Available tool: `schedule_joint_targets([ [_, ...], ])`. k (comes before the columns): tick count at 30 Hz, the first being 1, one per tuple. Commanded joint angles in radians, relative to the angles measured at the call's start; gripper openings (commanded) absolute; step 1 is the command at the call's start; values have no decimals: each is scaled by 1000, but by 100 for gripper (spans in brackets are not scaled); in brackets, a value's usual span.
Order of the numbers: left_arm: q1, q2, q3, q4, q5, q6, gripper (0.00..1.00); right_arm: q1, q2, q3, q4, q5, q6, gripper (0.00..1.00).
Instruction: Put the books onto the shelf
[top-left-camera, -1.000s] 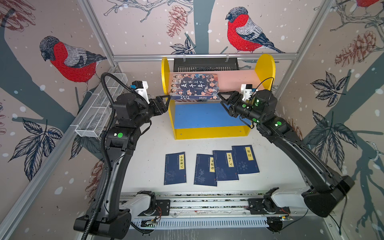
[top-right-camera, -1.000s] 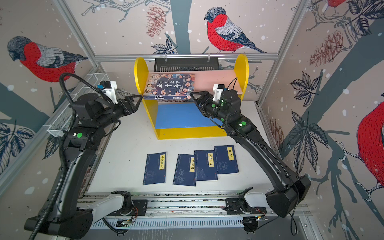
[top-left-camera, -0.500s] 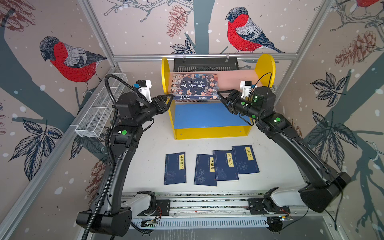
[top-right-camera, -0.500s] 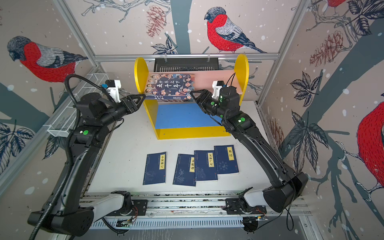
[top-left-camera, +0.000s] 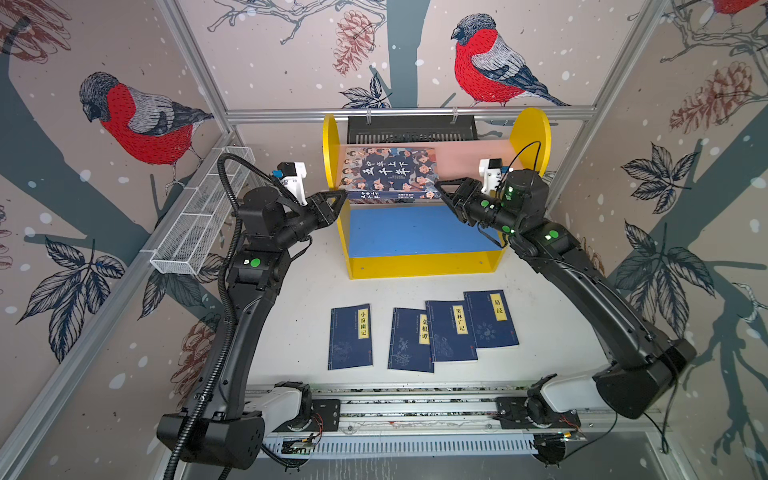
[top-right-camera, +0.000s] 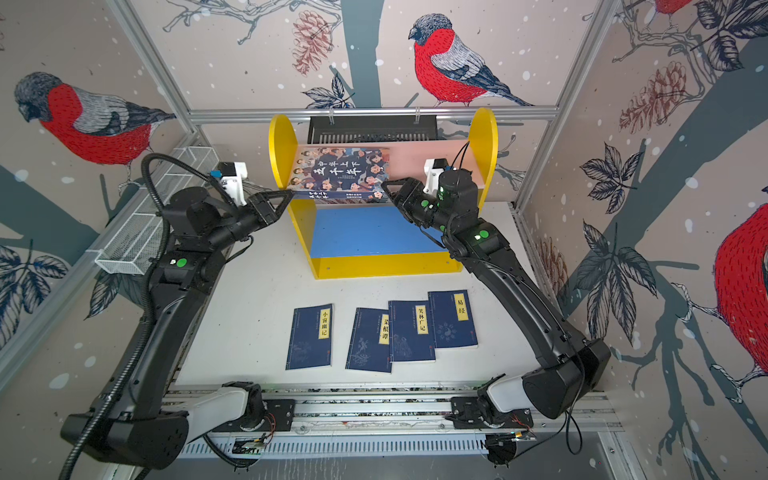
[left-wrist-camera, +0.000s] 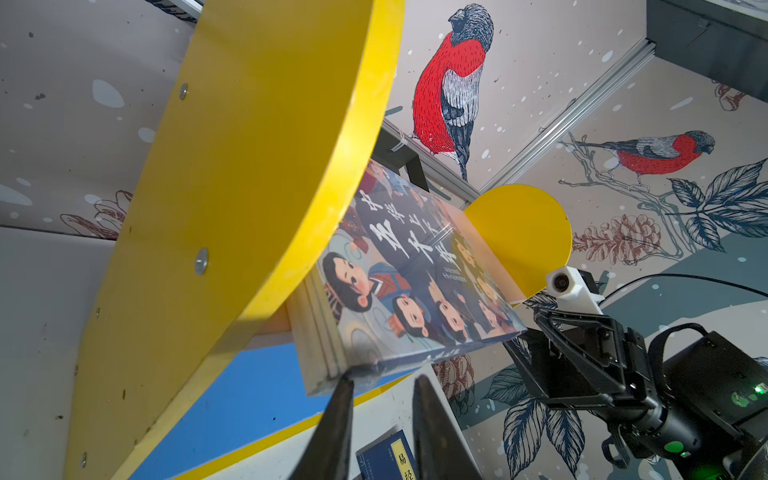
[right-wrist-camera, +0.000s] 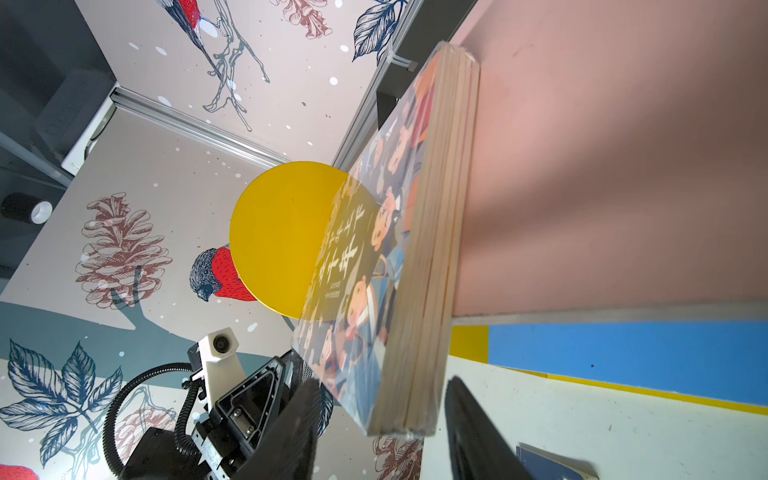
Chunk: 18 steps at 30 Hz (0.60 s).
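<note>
Cartoon-cover book (top-left-camera: 388, 172) lies flat on the pink upper board (top-left-camera: 471, 160) of the shelf (top-left-camera: 424, 266), against the left side panel. Its long axis runs across the shelf and its spine overhangs the front edge. Right gripper (top-left-camera: 442, 189) straddles the book's right front corner, jaws partly apart; whether the pads touch is unclear. Left gripper (top-left-camera: 338, 197), jaws narrow and empty, sits at the left front corner. Four navy books (top-left-camera: 350, 336) lie on the table (top-left-camera: 299, 299), well apart from both grippers. How far back the book reaches is hard to make out.
</note>
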Motion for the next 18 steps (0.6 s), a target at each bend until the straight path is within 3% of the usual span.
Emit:
schedule_joint_targets([
  [1, 1, 0, -2, 79, 25, -15, 26, 0, 3, 5, 41, -24, 4, 45],
  [18, 1, -3, -11, 101, 15, -18, 21, 0, 32, 25, 77, -58, 30, 42],
])
